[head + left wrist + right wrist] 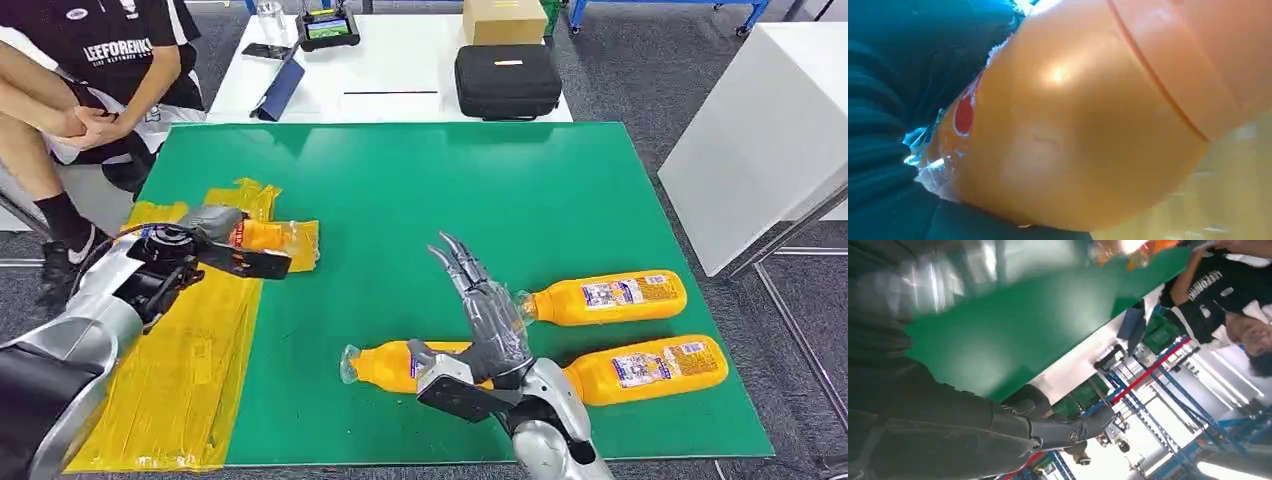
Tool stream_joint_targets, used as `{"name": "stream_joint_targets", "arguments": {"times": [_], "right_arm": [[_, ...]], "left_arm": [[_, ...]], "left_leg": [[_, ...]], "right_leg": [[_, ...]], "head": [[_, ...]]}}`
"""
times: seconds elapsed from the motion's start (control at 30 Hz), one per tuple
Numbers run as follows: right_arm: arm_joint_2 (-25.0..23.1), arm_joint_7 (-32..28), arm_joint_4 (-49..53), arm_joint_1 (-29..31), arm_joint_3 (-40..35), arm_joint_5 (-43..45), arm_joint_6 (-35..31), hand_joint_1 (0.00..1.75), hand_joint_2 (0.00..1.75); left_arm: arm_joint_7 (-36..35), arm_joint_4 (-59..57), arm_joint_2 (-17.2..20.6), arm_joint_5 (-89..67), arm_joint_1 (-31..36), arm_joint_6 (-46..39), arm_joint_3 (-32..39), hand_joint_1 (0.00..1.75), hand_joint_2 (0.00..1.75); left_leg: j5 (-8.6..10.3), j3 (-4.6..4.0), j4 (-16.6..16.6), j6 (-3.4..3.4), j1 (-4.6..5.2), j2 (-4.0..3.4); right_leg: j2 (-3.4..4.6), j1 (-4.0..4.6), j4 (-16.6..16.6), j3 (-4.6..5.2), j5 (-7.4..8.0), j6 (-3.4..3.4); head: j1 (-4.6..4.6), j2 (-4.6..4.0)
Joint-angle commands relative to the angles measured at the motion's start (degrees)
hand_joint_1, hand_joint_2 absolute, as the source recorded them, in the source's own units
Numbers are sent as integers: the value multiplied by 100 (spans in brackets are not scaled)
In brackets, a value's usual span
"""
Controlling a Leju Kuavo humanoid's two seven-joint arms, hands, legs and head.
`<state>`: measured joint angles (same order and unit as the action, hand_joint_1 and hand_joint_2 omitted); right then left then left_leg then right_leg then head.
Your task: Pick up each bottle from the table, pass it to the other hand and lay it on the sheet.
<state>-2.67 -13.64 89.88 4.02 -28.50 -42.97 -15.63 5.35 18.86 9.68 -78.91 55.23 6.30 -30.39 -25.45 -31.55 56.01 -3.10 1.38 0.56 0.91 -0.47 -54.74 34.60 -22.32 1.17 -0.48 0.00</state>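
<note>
1. One orange juice bottle (262,236) gripped in left hand (215,245), over the yellow sheet (190,340), near its edge with the green mat (420,190).
2. Lower it flat onto the sheet before releasing, or it may roll.
3. Right hand (490,310) open, empty, over three bottles (610,297) well right of the sheet.

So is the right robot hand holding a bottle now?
No. In the head view the right robot hand is open, fingers spread above the green table, with three bottles lying beside it.
</note>
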Motion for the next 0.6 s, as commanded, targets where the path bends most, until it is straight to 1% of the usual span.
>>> {"name": "stream_joint_targets", "arguments": {"times": [0.03, 0.07, 0.1, 0.2, 0.23, 0.27, 0.33, 0.37, 0.4, 0.43, 0.5, 0.53, 0.6], "right_arm": [[156, 495, -143, 177, -31, -673, 573, 0, 175], [167, 562, -103, 154, -28, -784, 650, 0, 175], [190, 675, -90, 128, -21, -901, 817, 0, 175], [186, 689, -89, 112, -12, -943, 841, 0, 175], [186, 689, -89, 112, -12, -943, 841, 0, 175], [184, 689, -89, 115, -12, -944, 841, 0, 175], [214, 810, -69, 113, -21, -1165, 950, 0, 175], [279, 929, -54, 94, -42, -1341, 1059, 0, 175], [319, 958, -67, 66, -49, -1407, 1108, 0, 175], [376, 969, -107, 11, -68, -1452, 1169, 0, 175], [451, 992, -148, -63, -67, -1531, 1260, 0, 175], [510, 1091, -189, -68, -67, -1682, 1322, 0, 175], [652, 1394, -295, -55, -32, -2008, 1486, 0, 175]], "left_arm": [[271, -200, -328, 492, -21, 11, 670, 44, 175], [228, -204, -327, 494, -37, 48, 662, 0, 175], [73, -286, -328, 524, -14, 381, 672, 0, 175], [71, -258, -303, 520, -20, 373, 658, 0, 175], [71, -258, -303, 520, -20, 373, 658, 0, 175], [74, -260, -294, 521, -8, 383, 660, 0, 175], [-34, -252, -279, 499, -27, 423, 635, 0, 175], [-133, -245, -270, 531, -75, 400, 683, 0, 175], [-150, -242, -263, 546, -103, 387, 704, 0, 175], [-189, -231, -252, 527, -146, 347, 694, 0, 175], [-242, -215, -253, 462, -171, 304, 637, 0, 175], [-234, -212, -275, 438, -152, 310, 607, 0, 175], [-174, -159, -393, 508, -66, 280, 670, 0, 175]], "left_leg": [[-16, 24, 5, 26, -15, 0], [-10, 17, 1, 19, -8, -3], [-17, 27, 4, 25, -15, -5], [-8, 11, 1, 16, -8, -4], [-14, 20, 5, 24, -13, -2], [-9, 12, 3, 19, -10, 0], [-19, 23, 10, 30, -17, -1], [-10, 14, 3, 21, -10, -1], [-16, 22, 7, 28, -14, -2], [-8, 14, 0, 18, -8, -4], [-17, 30, 3, 30, -16, -5], [-8, 19, -2, 18, -10, 1], [-16, 27, 4, 27, -17, 5]], "right_leg": [[-12, 13, 4, -31, -13, -1], [-6, 7, 5, -22, -8, 0], [-7, 13, 5, -34, -13, -1], [-7, 6, 3, -15, -7, -2], [-11, 11, 2, -26, -13, -3], [-10, 8, 2, -17, -9, -2], [-13, 15, -1, -31, -17, -4], [-8, 9, 3, -19, -8, -2], [-11, 13, 1, -28, -14, -3], [-5, 7, 5, -18, -6, -2], [-10, 14, 6, -36, -14, -3], [-10, 9, 8, -24, -7, -1], [-19, 15, 8, -37, -15, -2]], "head": [[0, 0], [0, 0], [0, 0], [0, 0], [0, 0], [0, 0], [0, 0], [2, 0], [-2, 0], [0, 0], [0, 0], [0, 0], [0, 0]]}}
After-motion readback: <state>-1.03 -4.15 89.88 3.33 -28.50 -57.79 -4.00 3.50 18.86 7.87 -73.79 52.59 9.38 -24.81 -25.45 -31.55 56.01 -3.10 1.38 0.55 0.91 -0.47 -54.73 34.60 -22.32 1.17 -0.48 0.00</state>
